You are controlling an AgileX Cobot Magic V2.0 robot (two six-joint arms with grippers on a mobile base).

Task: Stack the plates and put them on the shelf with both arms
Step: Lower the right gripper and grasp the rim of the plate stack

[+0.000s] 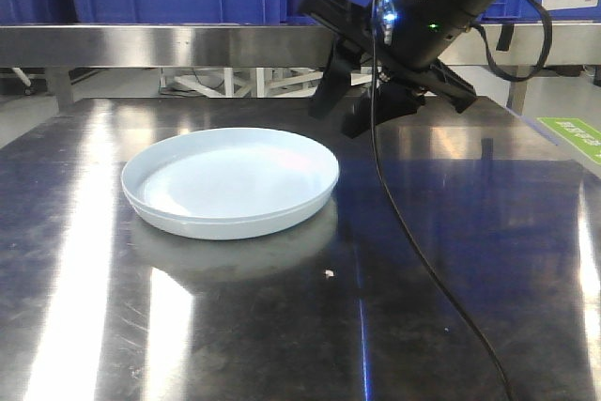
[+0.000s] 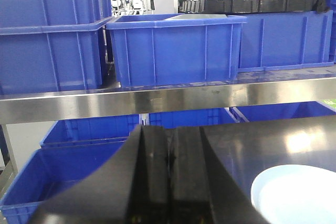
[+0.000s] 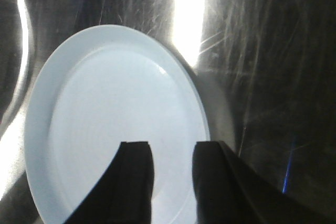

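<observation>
Across the back, the shelf [image 1: 188, 44] carries blue crates [image 2: 173, 51] behind its steel rail. Before it we see the dark desk [image 1: 451, 260], and left of its middle lies a pale plate [image 1: 230, 180]; if a second sits under it, we cannot tell. The right gripper [image 3: 170, 153] hangs near the plate, fingers [image 3: 135, 182] apart and empty. The left gripper [image 2: 168, 140] faces the shelf, fingers pressed together.

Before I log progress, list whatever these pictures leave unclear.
Front view: whether the plates are one or two stacked; the rim seam is too faint.
Front view: the left tool is outside the frame, seen only from its own camera.
Left wrist view: the plates are cut off by the bottom-right corner; the shelf top is hidden behind blue crates.
</observation>
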